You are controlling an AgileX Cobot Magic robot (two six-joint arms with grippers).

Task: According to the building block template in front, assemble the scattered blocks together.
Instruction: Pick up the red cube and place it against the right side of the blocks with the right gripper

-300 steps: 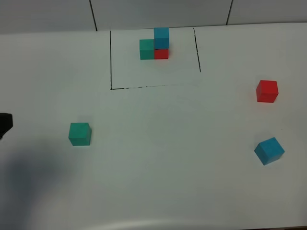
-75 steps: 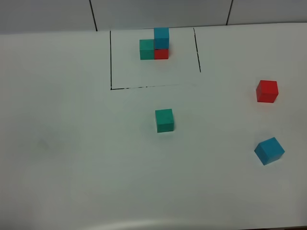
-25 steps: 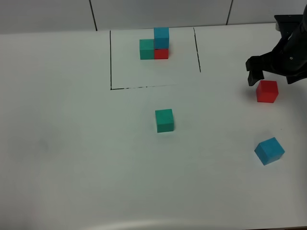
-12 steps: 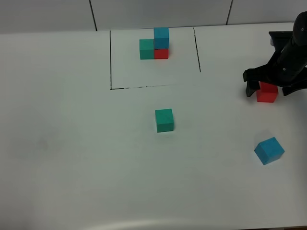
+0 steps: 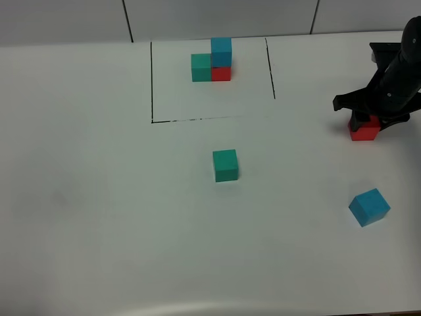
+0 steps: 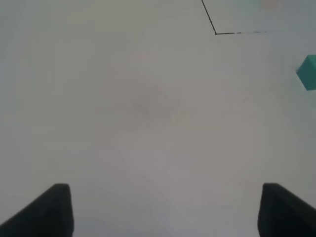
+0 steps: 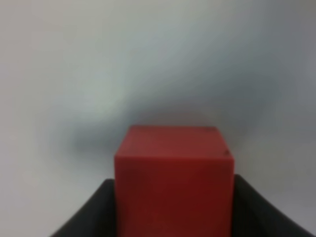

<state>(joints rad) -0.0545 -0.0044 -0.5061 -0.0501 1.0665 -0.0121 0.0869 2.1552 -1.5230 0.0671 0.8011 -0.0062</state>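
Note:
The building block template [image 5: 212, 60] stands at the back inside thin black lines: teal-green beside red, blue on top. Of the scattered blocks, the teal-green cube [image 5: 225, 165] sits mid-table and shows at the edge of the left wrist view [image 6: 308, 72]. The sky blue cube [image 5: 369, 207] lies at the front right. At the right edge the red cube [image 5: 365, 131] rests on the table with my right gripper [image 5: 366, 122] shut on it; the right wrist view shows the red cube [image 7: 174, 182] pinched between both dark fingers. My left gripper [image 6: 165, 210] is open over bare table.
The black drawn frame [image 5: 152, 85] marks off the template's area on the white table [image 5: 99, 217]. A grey panelled wall [image 5: 217, 16] runs behind the table's far edge. The left arm is outside the exterior view.
My right gripper has come down over the red cube and closed its fingers on it. The loose teal-green cube has moved from the left to mid-table; the other cubes and the template have not moved.

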